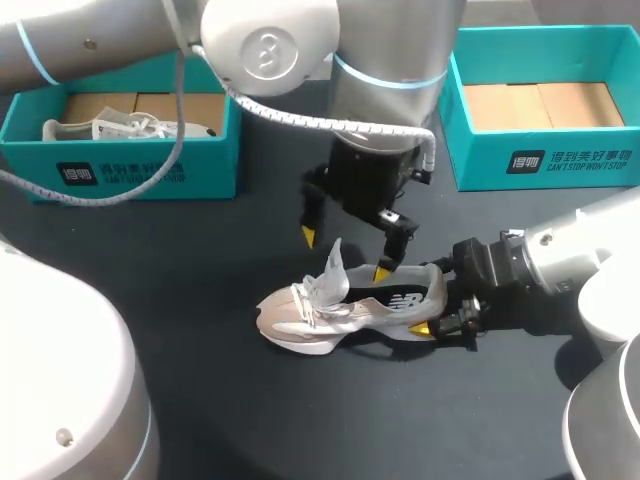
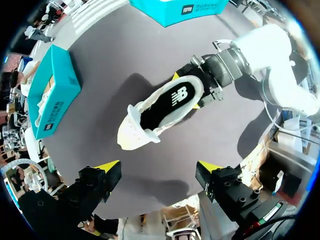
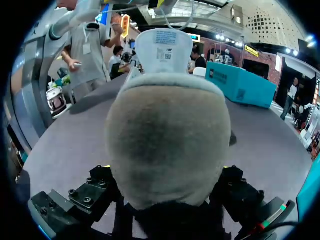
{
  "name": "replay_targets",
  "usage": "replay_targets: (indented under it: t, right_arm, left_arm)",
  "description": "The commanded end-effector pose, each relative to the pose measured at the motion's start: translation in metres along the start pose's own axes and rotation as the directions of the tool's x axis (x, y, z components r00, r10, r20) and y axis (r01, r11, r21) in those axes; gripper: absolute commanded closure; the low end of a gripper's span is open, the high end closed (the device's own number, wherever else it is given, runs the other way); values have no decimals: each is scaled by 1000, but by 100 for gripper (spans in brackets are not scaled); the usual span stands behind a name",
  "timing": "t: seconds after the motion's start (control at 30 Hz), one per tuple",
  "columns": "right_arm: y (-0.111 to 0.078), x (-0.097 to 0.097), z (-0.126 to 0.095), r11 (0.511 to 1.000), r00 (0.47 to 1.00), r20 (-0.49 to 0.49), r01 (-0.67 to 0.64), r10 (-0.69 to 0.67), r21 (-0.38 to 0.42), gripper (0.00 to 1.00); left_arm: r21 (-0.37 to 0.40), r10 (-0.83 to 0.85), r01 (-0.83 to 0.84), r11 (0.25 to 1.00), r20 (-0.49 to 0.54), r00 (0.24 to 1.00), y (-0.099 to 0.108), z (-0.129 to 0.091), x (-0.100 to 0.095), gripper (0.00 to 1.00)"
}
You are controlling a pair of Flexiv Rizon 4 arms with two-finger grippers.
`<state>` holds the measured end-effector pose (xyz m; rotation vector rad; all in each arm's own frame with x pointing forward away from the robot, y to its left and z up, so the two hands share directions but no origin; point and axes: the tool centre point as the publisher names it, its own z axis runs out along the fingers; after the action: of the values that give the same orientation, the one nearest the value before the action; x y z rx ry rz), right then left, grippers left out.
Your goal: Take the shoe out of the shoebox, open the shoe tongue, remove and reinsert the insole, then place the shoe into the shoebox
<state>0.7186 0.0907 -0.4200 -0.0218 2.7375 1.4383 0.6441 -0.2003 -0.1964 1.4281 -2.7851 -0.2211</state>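
Clamping the shoe (image 1: 320,320) by its heel with the right gripper (image 1: 437,298), reaching in from the right edge of the head view, with one yellow tip pressing on each side of the heel. Resting the sole on the dark table (image 1: 200,260), a little below the middle of the frame, toe pointing to the left. Showing the white tongue (image 1: 335,265) standing up above the laces, and the dark insole (image 1: 405,300) lying inside the opening (carrying a white mark).

Hanging the left gripper (image 1: 345,255) well above the shoe, near the middle of the frame, fingers spread wide and grasping nothing. Bringing one yellow tip into line with the collar of the shoe in this view, but high above it and not touching it.

Looking out from the left wrist: seeing the shoe (image 2: 162,111) ahead of the released left gripper (image 2: 159,167), apart from both tips, and the right gripper (image 2: 186,91) closing on the heel at the far end.

Looking out from the right wrist: filling the space between the fingers of the right gripper (image 3: 165,169) with the grey heel of the shoe (image 3: 167,130).

Standing at the upper left of the head view, a teal shoebox (image 1: 150,170) holding a second pale shoe (image 1: 110,128). Standing at the upper right, another teal shoebox (image 1: 560,160) showing its brown cardboard floor
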Motion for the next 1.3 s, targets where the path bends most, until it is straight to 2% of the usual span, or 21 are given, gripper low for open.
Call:
replay_targets:
  t: [0.03, 0.17, 0.2, 0.23, 0.27, 0.3, 0.43, 0.97, 1.0, 1.03, 1.3]
  right_arm:
    - [0, 1, 1, 1000, 1000, 2, 0, 0, 2, 100]
    - [0, 1, 1, 1000, 1000, 2, 0, 0, 2, 100]
    - [0, 1, 1, 1000, 1000, 2, 0, 0, 2, 100]
    - [0, 1, 1, 1000, 1000, 2, 0, 0, 2, 100]
    - [0, 1, 1, 1000, 1000, 2, 0, 0, 2, 100]
    - [0, 1, 1, 1000, 1000, 2, 0, 0, 2, 100]
    - [0, 1, 1, 1000, 1000, 2, 0, 0, 2, 100]
    - [0, 1, 1, 1000, 1000, 2, 0, 0, 2, 100]
    - [0, 1, 1, 1000, 1000, 2, 0, 0, 2, 100]
    - [0, 1, 1, 1000, 1000, 2, 0, 0, 2, 100]
    - [0, 1, 1, 1000, 1000, 2, 0, 0, 2, 100]
  left_arm:
    - [121, 708, -705, 698, 27, 706, -1, -18, 1, 0]
    - [163, 763, -756, 634, 31, 646, -4, -24, -1, 2]
    - [166, 765, -758, 631, 33, 643, -6, -25, -2, 23]
    - [179, 788, -779, 601, 27, 615, -7, -26, -3, 57]
    - [194, 805, -792, 580, 12, 593, -8, -28, -4, 83]
    - [201, 818, -803, 561, 16, 575, -9, -28, -4, 100]
    - [226, 863, -838, 497, -28, 504, -14, -32, -3, 100]
    - [226, 863, -838, 497, -28, 504, -14, -32, -3, 100]
    - [234, 860, -832, 503, -39, 509, -16, -27, -2, 100]
    - [252, 866, -830, 497, -92, 491, -19, -16, 0, 100]
    - [277, 811, -765, 582, -122, 573, -47, 30, 10, 100]
